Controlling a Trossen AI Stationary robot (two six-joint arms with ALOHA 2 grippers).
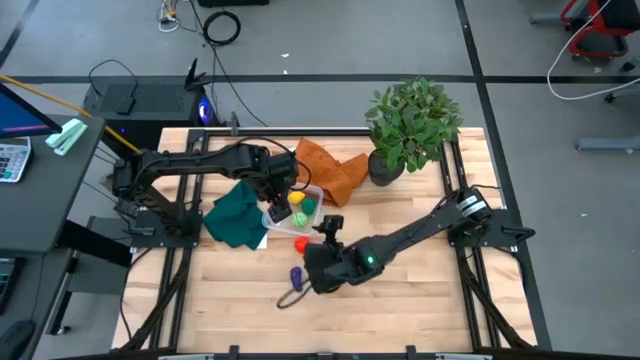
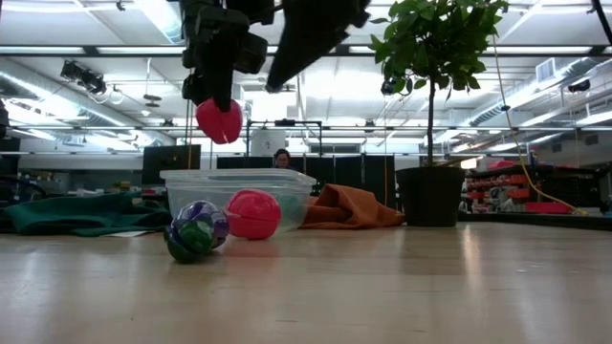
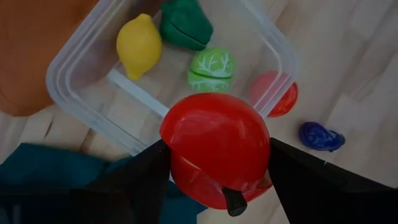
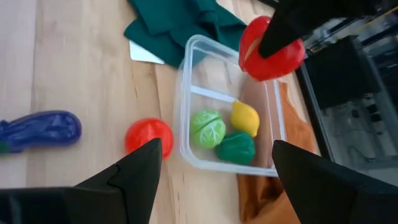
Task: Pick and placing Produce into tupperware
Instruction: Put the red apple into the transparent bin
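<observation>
My left gripper (image 1: 281, 203) is shut on a red toy fruit (image 3: 214, 149) and holds it above the near left corner of the clear tupperware (image 1: 303, 206). The tupperware holds a yellow lemon (image 3: 138, 45), a dark green piece (image 3: 185, 23) and a yellow-green cabbage (image 3: 212, 68). A second red fruit (image 1: 301, 243) lies on the table just near of the box. A purple eggplant (image 1: 296, 275) lies nearer still. My right gripper (image 4: 214, 186) is open and empty, above the table to the right of the loose red fruit. My left gripper pinches the red fruit by its two opposite sides (image 3: 177, 146) between its two fingers. The fingers come from above, pointing down. The fruit is lifted clear, well above the box rim in the low view (image 2: 219, 119), with its dark stem (image 3: 235, 202) toward the wrist.
A dark green cloth (image 1: 235, 215) lies left of the box and an orange cloth (image 1: 330, 170) lies behind it. A potted plant (image 1: 412, 125) stands at the far right. Bare wood lies at the near side and to the right.
</observation>
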